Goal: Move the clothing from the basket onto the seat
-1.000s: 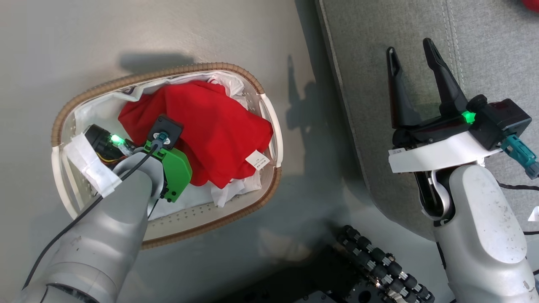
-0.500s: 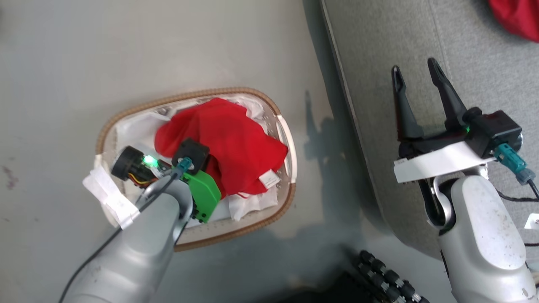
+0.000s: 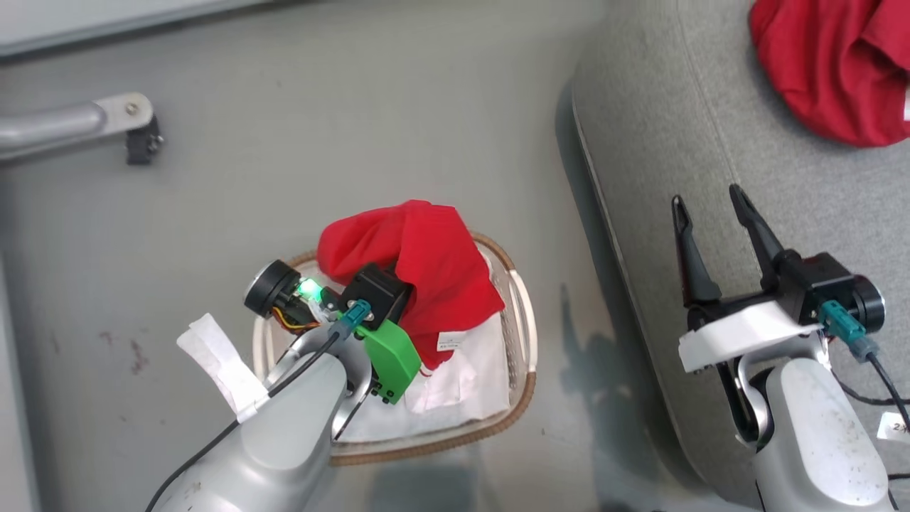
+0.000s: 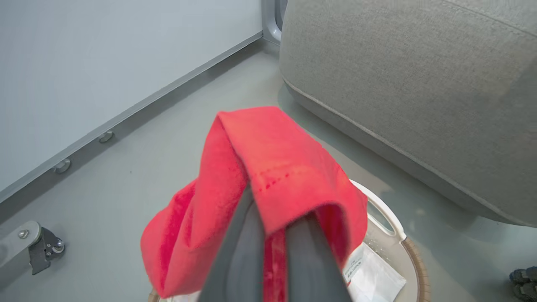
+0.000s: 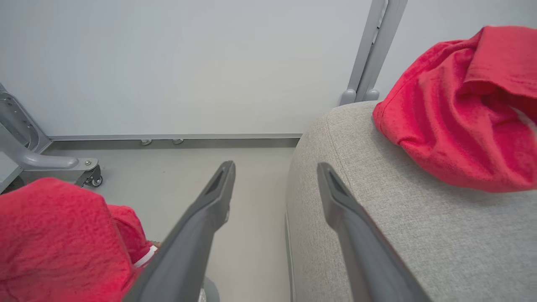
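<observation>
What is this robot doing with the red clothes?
It is emptying a basket on the floor onto a grey seat. Its left gripper is shut on a red garment, held up over the basket; a white sheet lies inside. A second garment already lies on the seat. The right gripper is open and empty above the seat's edge.

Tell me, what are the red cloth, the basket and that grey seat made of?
The red cloth over the basket: soft matte fabric, likely knit; it drapes limply and shows hem stitching. The basket: smooth white plastic, judging by its perforated wall; brown rim looks woven, perhaps rattan or imitation. The seat: light-grey woven upholstery, matte, with visible weave and a stitched seam.
</observation>
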Controlling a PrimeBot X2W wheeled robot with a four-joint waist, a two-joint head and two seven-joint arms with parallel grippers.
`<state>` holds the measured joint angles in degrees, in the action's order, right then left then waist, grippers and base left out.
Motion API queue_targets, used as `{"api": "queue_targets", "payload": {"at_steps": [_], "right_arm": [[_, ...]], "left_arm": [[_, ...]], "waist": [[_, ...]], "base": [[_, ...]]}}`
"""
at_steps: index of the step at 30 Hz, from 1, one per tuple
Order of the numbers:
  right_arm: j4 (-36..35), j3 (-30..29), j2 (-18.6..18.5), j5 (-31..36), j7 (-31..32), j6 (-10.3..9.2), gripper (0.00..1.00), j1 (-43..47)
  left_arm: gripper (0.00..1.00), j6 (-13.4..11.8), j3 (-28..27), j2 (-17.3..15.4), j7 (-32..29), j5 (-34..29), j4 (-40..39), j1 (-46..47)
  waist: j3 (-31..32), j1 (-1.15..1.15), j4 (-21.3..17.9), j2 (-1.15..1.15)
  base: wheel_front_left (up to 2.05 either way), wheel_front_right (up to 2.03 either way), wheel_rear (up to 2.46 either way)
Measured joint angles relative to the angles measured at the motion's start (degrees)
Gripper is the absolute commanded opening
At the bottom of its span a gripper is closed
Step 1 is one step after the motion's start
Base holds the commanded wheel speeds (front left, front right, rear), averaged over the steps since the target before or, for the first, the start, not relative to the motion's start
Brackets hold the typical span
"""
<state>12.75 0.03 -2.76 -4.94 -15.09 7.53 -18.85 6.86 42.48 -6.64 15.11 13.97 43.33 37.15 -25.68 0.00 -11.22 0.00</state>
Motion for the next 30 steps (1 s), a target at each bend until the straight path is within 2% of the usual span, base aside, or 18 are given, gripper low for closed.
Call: {"api": "queue_targets", "payload": {"at_steps": [8,20,30], "right_arm": [[1.54,0.32,0.00,0.45,0.00,0.00,1.00,4.63],[2.57,3.71,-0.03,0.48,0.00,0.00,1.00,7.62],[2.69,11.21,-0.03,-1.13,-0.01,0.00,1.00,5.82]], "left_arm": [[0.00,0.43,2.55,-2.89,0.01,-0.48,-4.72,2.87],[0.00,0.55,6.80,-8.72,-2.63,3.21,-11.25,15.33],[0.00,0.55,6.34,-8.90,-3.74,6.70,-11.60,20.67]], "waist": [[9.22,0.00,2.65,0.00],[20.75,0.00,4.94,0.00],[24.97,0.00,5.09,0.00]], "base": [[0.00,0.00,0.00],[0.00,0.00,0.00],[0.00,0.00,0.00]]}}
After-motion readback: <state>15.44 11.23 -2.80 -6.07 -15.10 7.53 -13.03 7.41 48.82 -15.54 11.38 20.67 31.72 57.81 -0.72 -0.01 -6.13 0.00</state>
